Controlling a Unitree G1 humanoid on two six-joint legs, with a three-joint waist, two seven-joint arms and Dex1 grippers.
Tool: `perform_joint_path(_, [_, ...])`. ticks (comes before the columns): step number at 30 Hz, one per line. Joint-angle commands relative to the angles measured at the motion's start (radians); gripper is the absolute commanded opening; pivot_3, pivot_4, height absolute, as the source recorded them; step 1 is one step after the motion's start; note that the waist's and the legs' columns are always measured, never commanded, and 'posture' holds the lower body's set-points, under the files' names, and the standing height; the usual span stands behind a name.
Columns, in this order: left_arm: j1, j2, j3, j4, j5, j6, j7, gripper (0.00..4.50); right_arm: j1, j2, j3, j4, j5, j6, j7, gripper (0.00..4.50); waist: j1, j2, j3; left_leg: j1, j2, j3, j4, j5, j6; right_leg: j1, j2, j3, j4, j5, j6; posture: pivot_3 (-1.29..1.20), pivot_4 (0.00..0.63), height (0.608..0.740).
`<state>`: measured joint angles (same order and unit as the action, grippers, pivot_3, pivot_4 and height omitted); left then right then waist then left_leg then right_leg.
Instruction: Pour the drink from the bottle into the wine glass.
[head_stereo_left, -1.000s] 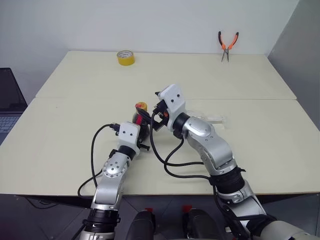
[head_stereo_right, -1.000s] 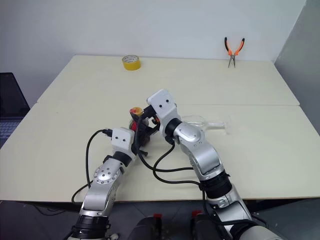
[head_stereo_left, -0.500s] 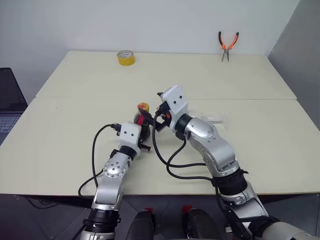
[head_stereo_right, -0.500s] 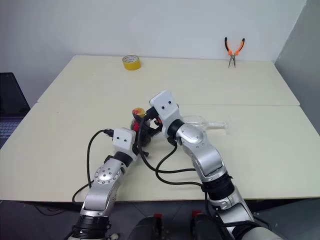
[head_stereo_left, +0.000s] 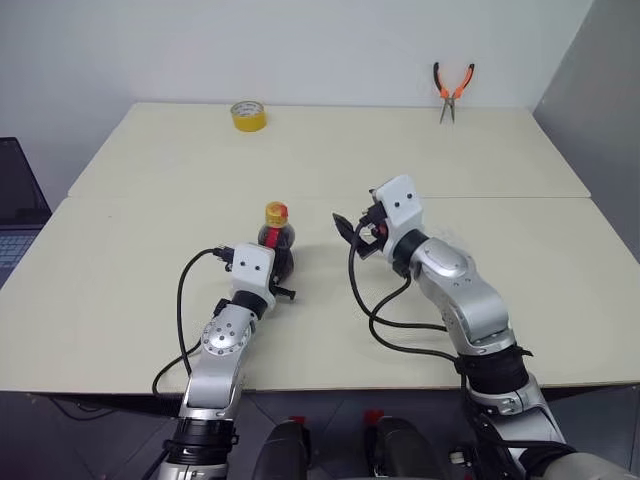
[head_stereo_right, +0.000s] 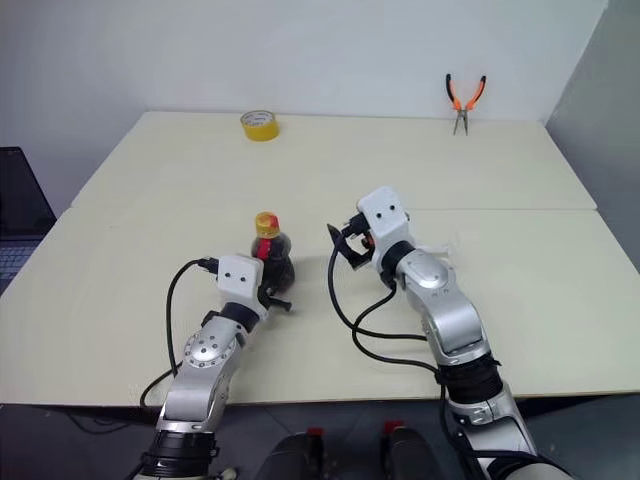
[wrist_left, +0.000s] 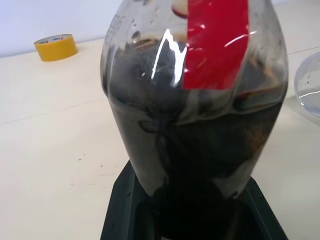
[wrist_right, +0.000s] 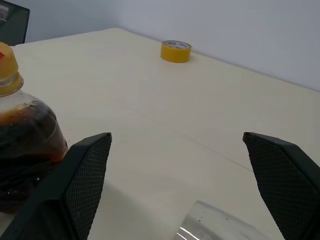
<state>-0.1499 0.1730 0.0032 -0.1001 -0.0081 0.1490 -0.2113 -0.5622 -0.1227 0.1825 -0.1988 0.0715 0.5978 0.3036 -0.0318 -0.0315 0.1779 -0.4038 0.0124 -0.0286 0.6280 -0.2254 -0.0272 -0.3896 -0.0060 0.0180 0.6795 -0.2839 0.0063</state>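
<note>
The bottle (head_stereo_left: 277, 238) stands upright on the table (head_stereo_left: 150, 280), with its yellow cap (head_stereo_left: 276, 211) and a red label on. The dark drink (wrist_left: 190, 145) fills most of it. My left gripper (head_stereo_left: 279, 270) is shut on the bottle's lower body from the near side. My right gripper (head_stereo_left: 351, 228) hangs open and empty to the right of the bottle, apart from it, its fingers (wrist_right: 87, 175) spread wide. The clear wine glass (wrist_right: 212, 225) lies on the table just under and behind the right gripper, mostly hidden by that arm; its bowl (wrist_left: 309, 87) shows beside the bottle.
A yellow tape roll (head_stereo_left: 248, 115) sits at the table's far left. Orange-handled pliers (head_stereo_left: 452, 90) lean against the wall at the far right. A laptop (head_stereo_left: 18, 215) stands off the table's left edge. A seam (head_stereo_left: 150, 197) crosses the table.
My right gripper has pulled away from the bottle's cap and swung to the right, staying open. The left gripper and the bottle have kept still.
</note>
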Motion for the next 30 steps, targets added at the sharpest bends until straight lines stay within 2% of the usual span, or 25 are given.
perform_joint_path(1, [-0.012, 0.002, -0.002, -0.040, -0.005, -0.020, -0.001, 0.69, -0.023, 0.029, -0.002, -0.090, 0.058, 0.038, 0.027, 4.50, 0.000, 0.000, 0.000, 0.000, 0.000, 0.000, 0.000, 0.000, 0.000, 0.000, 0.000, 0.000, 0.000, 0.000, 0.000, 0.00, 0.150, 0.740])
perform_joint_path(4, [-0.013, 0.002, -0.004, -0.039, -0.004, -0.020, -0.001, 0.69, -0.043, 0.098, 0.018, -0.165, 0.158, 0.147, 0.055, 4.50, -0.001, 0.000, 0.000, 0.000, 0.000, 0.000, 0.000, 0.000, 0.000, 0.000, 0.000, 0.000, 0.000, 0.000, 0.000, 0.00, 0.150, 0.740])
perform_joint_path(9, [-0.014, 0.002, -0.007, -0.037, -0.003, -0.020, -0.004, 0.69, -0.088, 0.184, 0.059, -0.139, 0.166, 0.209, 0.010, 4.50, 0.002, 0.000, 0.000, 0.000, 0.000, -0.001, 0.000, 0.000, 0.000, 0.000, 0.000, -0.001, 0.000, 0.000, 0.001, 0.00, 0.150, 0.740])
perform_joint_path(18, [-0.014, 0.000, -0.013, -0.036, 0.000, -0.023, -0.003, 0.69, -0.154, 0.206, 0.077, 0.006, 0.112, 0.129, -0.018, 4.50, 0.004, 0.000, 0.000, 0.000, 0.000, 0.000, 0.001, 0.000, 0.000, 0.000, -0.001, 0.000, 0.000, 0.000, 0.000, 0.00, 0.150, 0.740])
perform_joint_path(29, [-0.018, 0.001, -0.018, -0.030, -0.001, -0.027, 0.000, 0.69, -0.148, 0.219, 0.084, 0.034, 0.118, 0.120, -0.010, 4.50, 0.003, 0.000, 0.000, 0.000, 0.000, -0.001, 0.000, 0.000, 0.000, 0.000, -0.001, 0.000, 0.000, 0.000, 0.000, 0.00, 0.150, 0.740])
perform_joint_path(30, [-0.018, 0.001, -0.019, -0.030, -0.001, -0.028, 0.000, 0.69, -0.146, 0.219, 0.086, 0.033, 0.121, 0.126, -0.005, 4.32, 0.003, 0.000, 0.000, 0.000, 0.000, -0.001, 0.000, 0.000, 0.000, 0.000, -0.001, -0.001, 0.000, 0.000, 0.000, 0.00, 0.150, 0.740])
